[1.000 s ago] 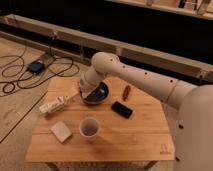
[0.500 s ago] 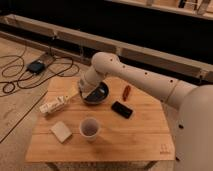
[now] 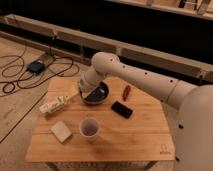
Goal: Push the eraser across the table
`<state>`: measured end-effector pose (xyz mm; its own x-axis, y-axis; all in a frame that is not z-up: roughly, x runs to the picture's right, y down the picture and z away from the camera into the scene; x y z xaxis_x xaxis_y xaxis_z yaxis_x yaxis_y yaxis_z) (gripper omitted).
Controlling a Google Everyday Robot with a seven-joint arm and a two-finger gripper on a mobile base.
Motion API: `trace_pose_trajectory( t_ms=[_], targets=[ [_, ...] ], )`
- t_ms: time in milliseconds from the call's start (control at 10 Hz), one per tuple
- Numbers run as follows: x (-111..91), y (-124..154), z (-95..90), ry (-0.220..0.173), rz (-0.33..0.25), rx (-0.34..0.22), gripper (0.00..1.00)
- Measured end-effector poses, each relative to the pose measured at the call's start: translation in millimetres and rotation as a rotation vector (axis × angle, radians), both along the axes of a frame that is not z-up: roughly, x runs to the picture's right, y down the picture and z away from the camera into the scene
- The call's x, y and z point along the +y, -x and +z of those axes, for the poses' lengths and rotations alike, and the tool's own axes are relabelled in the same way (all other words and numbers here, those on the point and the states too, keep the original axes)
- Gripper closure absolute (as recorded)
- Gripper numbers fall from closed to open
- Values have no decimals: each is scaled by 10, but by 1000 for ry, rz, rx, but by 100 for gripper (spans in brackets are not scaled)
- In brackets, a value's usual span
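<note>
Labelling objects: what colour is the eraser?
The eraser is black, camera view. The gripper is at the bowl.

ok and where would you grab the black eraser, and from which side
Pinch the eraser at its middle, across its narrow width, coming straight down from above. It lies flat on the table, so only its two long edges offer purchase. Turn the wrist to match its diagonal lie. The gripper is at the dark bowl's left rim, left of the eraser.
</note>
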<state>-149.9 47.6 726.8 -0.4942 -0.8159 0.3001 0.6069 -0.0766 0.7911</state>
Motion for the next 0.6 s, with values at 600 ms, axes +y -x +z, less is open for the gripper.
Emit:
trace_pose_trajectory(
  t_ms=[600],
  targets=[
    [45,-375,309,14,-22,103,29]
  ],
)
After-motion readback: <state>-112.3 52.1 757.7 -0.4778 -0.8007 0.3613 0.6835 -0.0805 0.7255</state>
